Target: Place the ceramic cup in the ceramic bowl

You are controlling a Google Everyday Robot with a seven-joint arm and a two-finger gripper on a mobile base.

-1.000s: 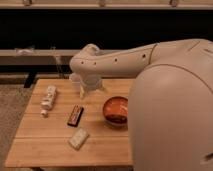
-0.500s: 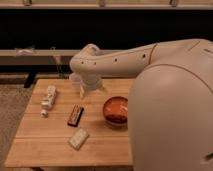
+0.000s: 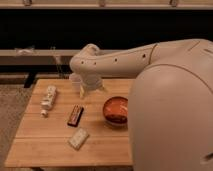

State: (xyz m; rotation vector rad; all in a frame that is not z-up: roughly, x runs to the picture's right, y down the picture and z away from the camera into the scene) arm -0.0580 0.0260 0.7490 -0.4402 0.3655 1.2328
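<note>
Ceramic cup (image 3: 75, 80): you've one, one ceramic bowl (image 3: 116, 110), three packets (image 3: 75, 115) on wooden counter (image 3: 42, 145), dark shelving (image 3: 30, 52) behind; tool (image 3: 91, 91) by cup, grip can't tell.

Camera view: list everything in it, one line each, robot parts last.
ceramic cup: one, white, back of the table, just left of the tool
ceramic bowl: one, reddish-brown, right part of the table
snack bar: one, dark brown, table middle
packet: one, white, front middle
bottle-like object: one, white, left side
table: one, light wood
arm: one, cream, reaching in from the right
tool: one, cream, over the table's back, beside the cup
</note>
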